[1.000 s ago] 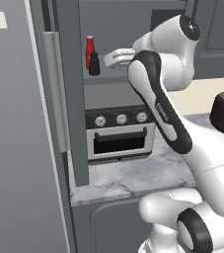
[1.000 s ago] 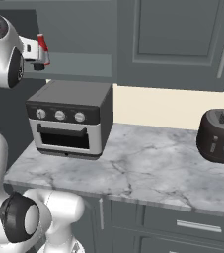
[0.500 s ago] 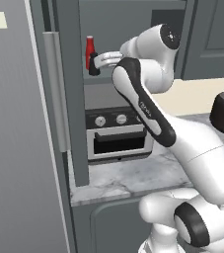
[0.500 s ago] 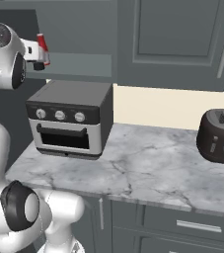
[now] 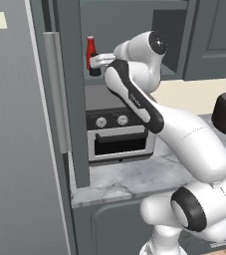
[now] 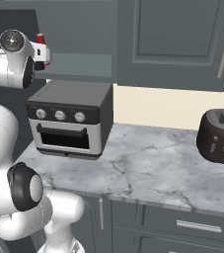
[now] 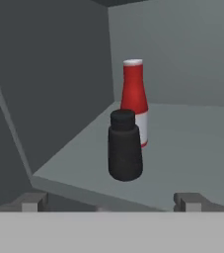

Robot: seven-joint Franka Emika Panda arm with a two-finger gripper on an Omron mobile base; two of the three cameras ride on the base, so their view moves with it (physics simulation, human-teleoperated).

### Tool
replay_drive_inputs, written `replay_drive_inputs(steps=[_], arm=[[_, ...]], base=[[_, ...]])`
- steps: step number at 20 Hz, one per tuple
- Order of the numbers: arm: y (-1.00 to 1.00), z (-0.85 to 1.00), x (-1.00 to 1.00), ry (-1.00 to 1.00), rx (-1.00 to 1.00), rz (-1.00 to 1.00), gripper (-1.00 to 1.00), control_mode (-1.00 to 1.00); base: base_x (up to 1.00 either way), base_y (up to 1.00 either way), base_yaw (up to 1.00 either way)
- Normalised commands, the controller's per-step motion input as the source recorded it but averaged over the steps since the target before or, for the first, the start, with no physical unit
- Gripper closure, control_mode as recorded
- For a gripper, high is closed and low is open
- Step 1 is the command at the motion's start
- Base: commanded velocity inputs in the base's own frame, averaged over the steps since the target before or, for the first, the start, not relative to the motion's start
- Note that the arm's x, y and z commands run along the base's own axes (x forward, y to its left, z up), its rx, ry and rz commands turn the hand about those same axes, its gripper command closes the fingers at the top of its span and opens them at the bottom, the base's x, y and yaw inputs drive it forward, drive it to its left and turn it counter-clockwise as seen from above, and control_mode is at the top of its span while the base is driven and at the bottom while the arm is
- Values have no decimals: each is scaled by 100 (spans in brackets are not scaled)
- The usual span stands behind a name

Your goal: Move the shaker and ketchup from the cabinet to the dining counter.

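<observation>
The red ketchup (image 7: 134,99) with its white cap stands upright on the inner shelf (image 7: 192,148) of the open cabinet (image 5: 129,25). The black shaker (image 7: 125,146) stands just in front of it, close to the shelf's front edge. My gripper (image 7: 111,201) is open at the shelf's edge, level with the shaker and a short way from it, with nothing between its fingertips (image 7: 32,200). From the left base camera, the gripper (image 5: 95,63) reaches in beside the ketchup (image 5: 90,50). In the right base view the ketchup (image 6: 41,40) peeks from behind the gripper (image 6: 45,52). The dining counter is out of view.
A toaster oven (image 5: 119,137) sits on the short marble counter (image 6: 143,168) right under the cabinet shelf. A dark toaster (image 6: 219,136) stands at the counter's right. A tall plain grey panel (image 5: 20,149) rises on the left, and a panelled cabinet door (image 5: 219,35) hangs at the upper right.
The arm has edged the open gripper a little further in at the cabinet shelf, closer to the shaker and ketchup. Both bottles stand where they were.
</observation>
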Motion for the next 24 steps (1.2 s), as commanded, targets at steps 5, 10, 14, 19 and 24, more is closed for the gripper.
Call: replay_drive_inputs(steps=[5,10,14,19,24], arm=[[2,2,45,2,1,0,-100,-100],[15,0,37,3,0,0,-100,-100],[14,-1,29,0,0,0,-100,-100],[11,-9,23,3,0,0,-100,-100],[9,-13,24,4,0,0,-100,-100]], base=[[0,0,0],[0,0,0],[0,0,0],[0,0,0],[0,0,0]])
